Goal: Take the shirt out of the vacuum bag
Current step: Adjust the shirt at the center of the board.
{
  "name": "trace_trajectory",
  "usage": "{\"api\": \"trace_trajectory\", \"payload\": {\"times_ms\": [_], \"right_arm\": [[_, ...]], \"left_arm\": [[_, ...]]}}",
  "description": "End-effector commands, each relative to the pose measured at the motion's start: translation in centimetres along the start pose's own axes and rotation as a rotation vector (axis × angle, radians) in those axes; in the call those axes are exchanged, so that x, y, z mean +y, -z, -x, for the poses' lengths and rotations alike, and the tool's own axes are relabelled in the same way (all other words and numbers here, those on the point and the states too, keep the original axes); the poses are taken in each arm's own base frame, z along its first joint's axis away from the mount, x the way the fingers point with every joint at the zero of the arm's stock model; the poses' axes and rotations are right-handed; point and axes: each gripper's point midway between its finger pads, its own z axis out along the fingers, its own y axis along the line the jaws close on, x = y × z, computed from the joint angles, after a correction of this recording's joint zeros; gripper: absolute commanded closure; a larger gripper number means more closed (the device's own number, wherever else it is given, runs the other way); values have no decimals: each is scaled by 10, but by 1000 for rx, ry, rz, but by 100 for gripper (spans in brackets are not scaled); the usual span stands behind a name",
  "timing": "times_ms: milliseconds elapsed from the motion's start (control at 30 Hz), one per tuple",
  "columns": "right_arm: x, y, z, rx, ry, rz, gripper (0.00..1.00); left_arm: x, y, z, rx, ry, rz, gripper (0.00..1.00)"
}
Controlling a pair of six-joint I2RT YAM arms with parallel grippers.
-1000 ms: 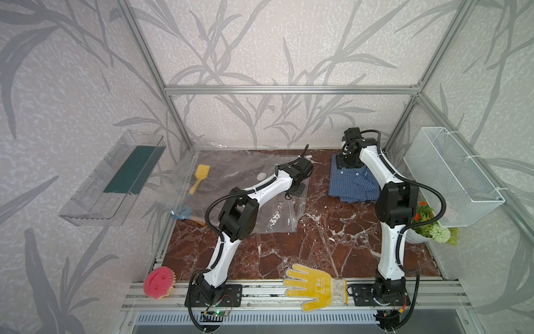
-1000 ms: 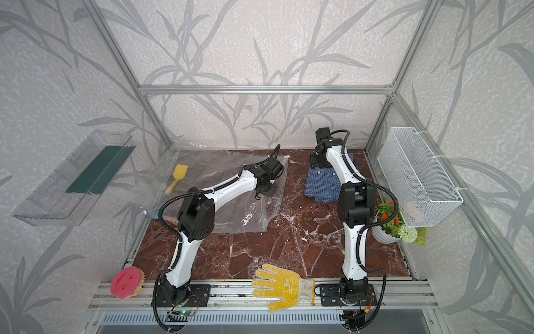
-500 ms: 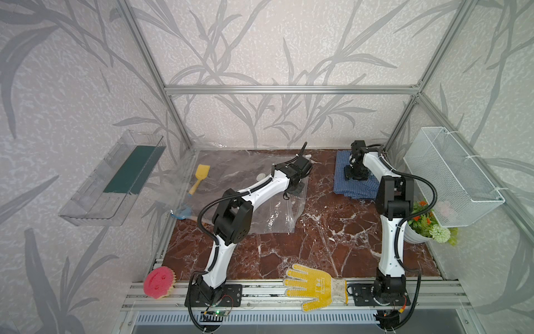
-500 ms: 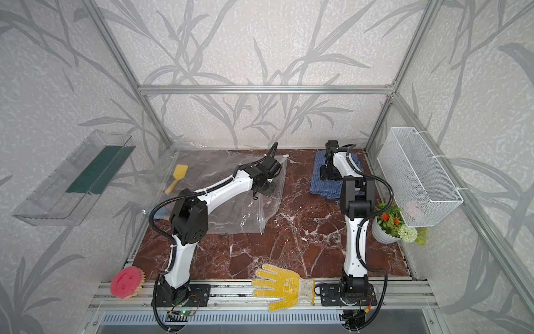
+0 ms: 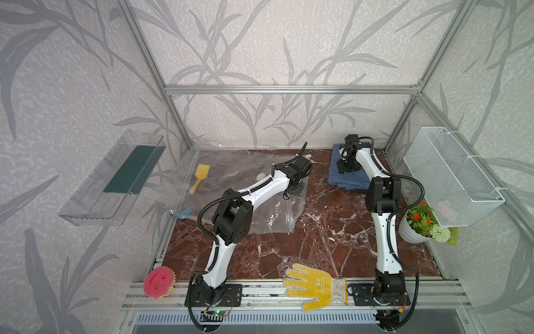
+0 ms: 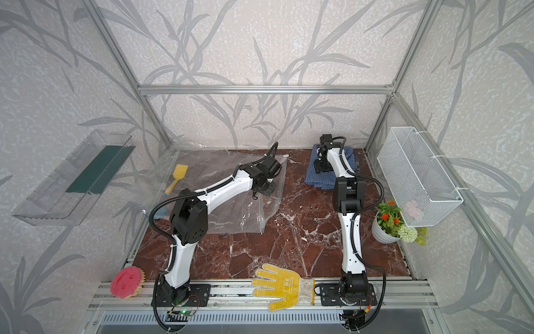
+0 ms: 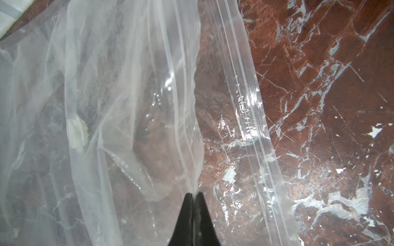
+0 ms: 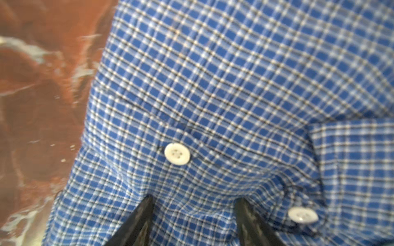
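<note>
Top views show the folded blue-and-white checked cotton shirt (image 5: 335,179) lying on the red marble bench (image 5: 318,231) in the far right corner. It is wholly outside the large clear, crinkly plastic vacuum bag (image 5: 268,214), which is spread over the far left part of the bench, well apart from the shirt. The left tool (image 5: 297,189) sits at the bag edge that faces the shirt. The right tool (image 5: 345,167) is down on the shirt.

In the left wrist view, the left tool's (image 7: 194,194) two black tips are pressed together on one thin layer of the bag's film. They hold it up off the lower layer with its ribbed zip-seal strip (image 7: 245,102), so the mouth gapes. No blue cloth shows through the film here.

In the right wrist view, the right tool's (image 8: 194,202) tips stand spread, both resting on the checked cloth near a white four-hole button (image 8: 177,153). A low pucker of fabric lies between them, and no fold is seen pinched.

The shirt looks light, soft and limp. It would likely fall open if lifted by a single layer, so the thick buttoned placket or a folded edge, several layers together, seems the best place to grip. The film looks thin and slick and may slip from a pinch.
</note>
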Motion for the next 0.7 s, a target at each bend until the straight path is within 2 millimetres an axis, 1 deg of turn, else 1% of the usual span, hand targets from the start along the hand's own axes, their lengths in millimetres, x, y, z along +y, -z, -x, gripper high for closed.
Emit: {"api": "trace_trajectory", "payload": {"times_ms": [0, 100, 233, 333, 433, 567, 600, 667], "right_arm": [[34, -6, -18, 50, 90, 96, 39], [40, -1, -27, 38, 103, 110, 39], [39, 6, -46, 28, 105, 101, 39], [35, 15, -53, 15, 92, 106, 39], [29, 30, -49, -17, 57, 124, 34], [18, 54, -33, -83, -15, 164, 29], [13, 58, -29, -95, -38, 164, 29], [5, 57, -26, -99, -87, 181, 29]], "left_arm": [[4, 19, 8, -37, -1, 4, 100], [3, 19, 7, -37, -1, 0, 100], [1, 19, 8, -43, -1, -9, 100], [-1, 20, 9, -46, -1, -12, 100], [-1, 21, 11, -53, -1, -14, 100], [-2, 23, 11, -59, -1, -12, 100], [-2, 25, 11, -61, 1, -11, 100], [-1, 26, 11, -65, 5, -8, 100]]}}
